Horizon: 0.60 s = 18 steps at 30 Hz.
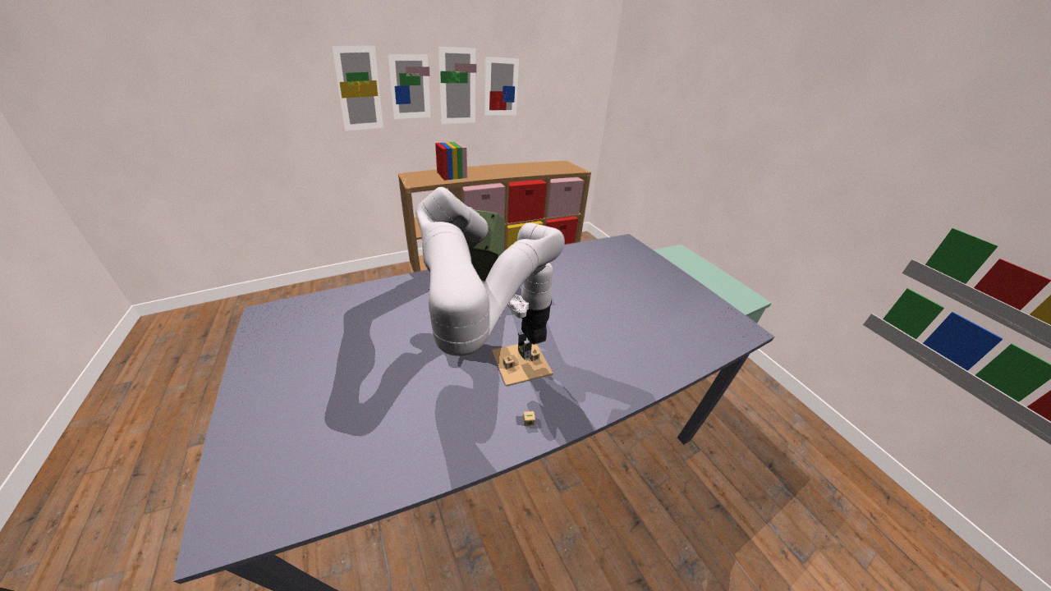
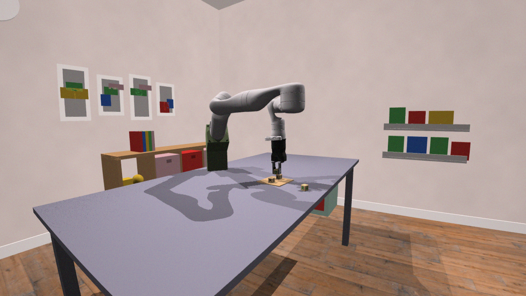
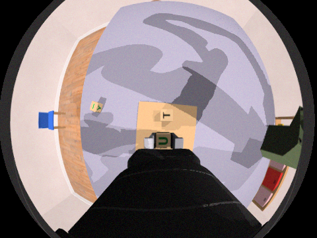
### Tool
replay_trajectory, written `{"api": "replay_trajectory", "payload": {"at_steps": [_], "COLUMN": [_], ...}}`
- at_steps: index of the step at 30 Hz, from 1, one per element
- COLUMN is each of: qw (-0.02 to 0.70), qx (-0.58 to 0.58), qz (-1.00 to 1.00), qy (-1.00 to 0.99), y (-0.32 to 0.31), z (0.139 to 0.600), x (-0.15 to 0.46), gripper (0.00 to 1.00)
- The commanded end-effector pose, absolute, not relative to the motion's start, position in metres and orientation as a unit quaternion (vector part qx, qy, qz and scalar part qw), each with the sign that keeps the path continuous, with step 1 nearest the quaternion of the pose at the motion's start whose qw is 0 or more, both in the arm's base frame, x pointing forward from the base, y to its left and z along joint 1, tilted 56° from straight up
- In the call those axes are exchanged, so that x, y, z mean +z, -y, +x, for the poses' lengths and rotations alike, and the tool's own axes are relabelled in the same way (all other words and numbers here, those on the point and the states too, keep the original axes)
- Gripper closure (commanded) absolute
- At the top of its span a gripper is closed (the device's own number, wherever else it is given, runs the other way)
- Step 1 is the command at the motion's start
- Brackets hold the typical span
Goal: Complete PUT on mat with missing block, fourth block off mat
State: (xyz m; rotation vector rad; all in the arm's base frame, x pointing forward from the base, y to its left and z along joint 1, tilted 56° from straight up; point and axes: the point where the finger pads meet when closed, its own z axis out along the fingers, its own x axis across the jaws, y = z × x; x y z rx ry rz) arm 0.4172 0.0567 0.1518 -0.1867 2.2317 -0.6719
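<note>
While the U block (image 3: 163,140) sits gripped in the robot's hand (image 3: 163,141) just above the tan mat (image 3: 187,129), between two lettered blocks lying there, one of them the T block (image 3: 166,116), a fourth block (image 1: 529,419) rests apart on the grey bench (image 1: 308,411).

Rounded white arm (image 2: 253,97), black wrist, green base (image 2: 217,151)

The arm is folded at the elbow, wrist vertical; the gripper (image 2: 277,171) is held closed on a block (image 3: 163,140) just above the mat (image 1: 525,375).
</note>
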Motion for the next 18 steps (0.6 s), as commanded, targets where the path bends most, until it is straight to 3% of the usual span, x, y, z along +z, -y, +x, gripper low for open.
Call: {"api": "replay_trajectory", "payload": {"at_steps": [1,18], "qw": [0.383,0.383], "qx": [-0.27,-0.27], "qz": [-0.068,-0.068], "qy": [-0.881,-0.881], "y": [-0.047,-0.039], "z": [0.419,0.434], "x": [0.144,0.133], "gripper": [0.51,0.51]}}
